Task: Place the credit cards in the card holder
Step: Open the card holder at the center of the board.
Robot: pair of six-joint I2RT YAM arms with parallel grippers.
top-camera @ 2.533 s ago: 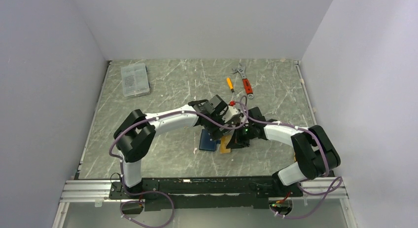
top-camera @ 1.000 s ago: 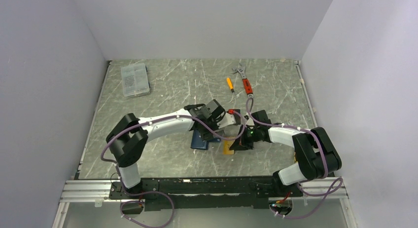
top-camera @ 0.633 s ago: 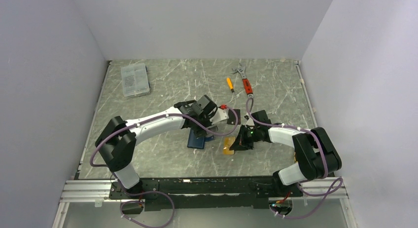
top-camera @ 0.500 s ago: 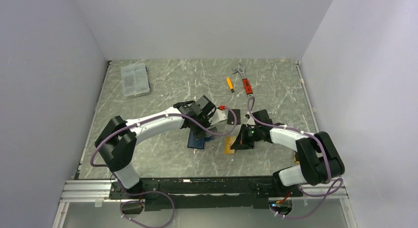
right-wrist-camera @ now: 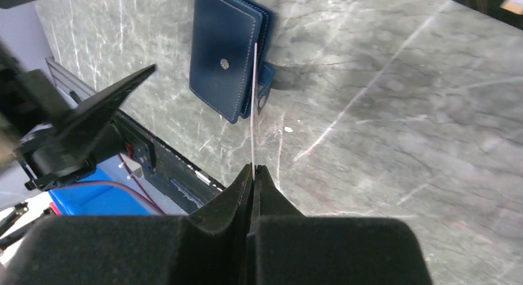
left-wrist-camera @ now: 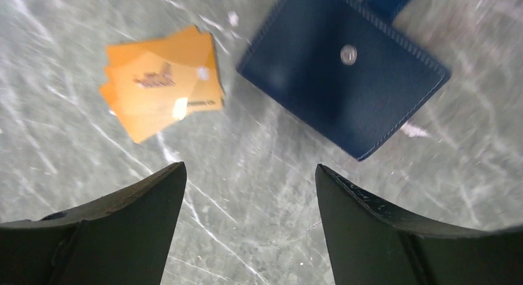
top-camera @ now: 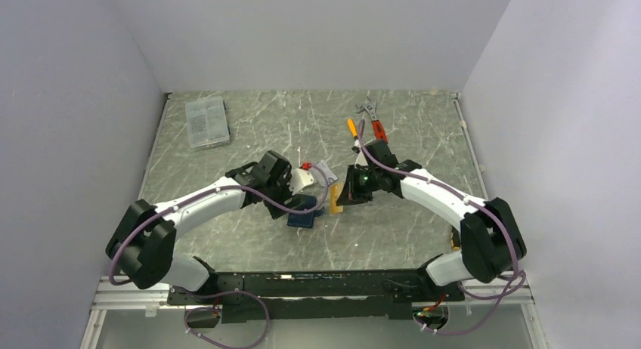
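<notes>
Grey marble desk (top-camera: 423, 137) is boxed in by pale walls (top-camera: 317, 32). The left tool (left-wrist-camera: 250, 174) is spread open, the right tool (right-wrist-camera: 254, 171) is clamped on a card (right-wrist-camera: 253, 112); they're pulled apart since earlier.

The top camera looks down from high above the near edge of the desk (top-camera: 249, 137). The left wrist camera looks straight down, close. The right one slants. All see the card holder (top-camera: 302, 216).

We see the left gripper (left-wrist-camera: 247, 174) backed off leftward from the card holder (top-camera: 302, 215), which slid left on the desk. Meanwhile the right gripper (right-wrist-camera: 254, 169) rose and swung farther out, now pinching a credit card (right-wrist-camera: 253, 94) edge-on, possibly orange.
</notes>
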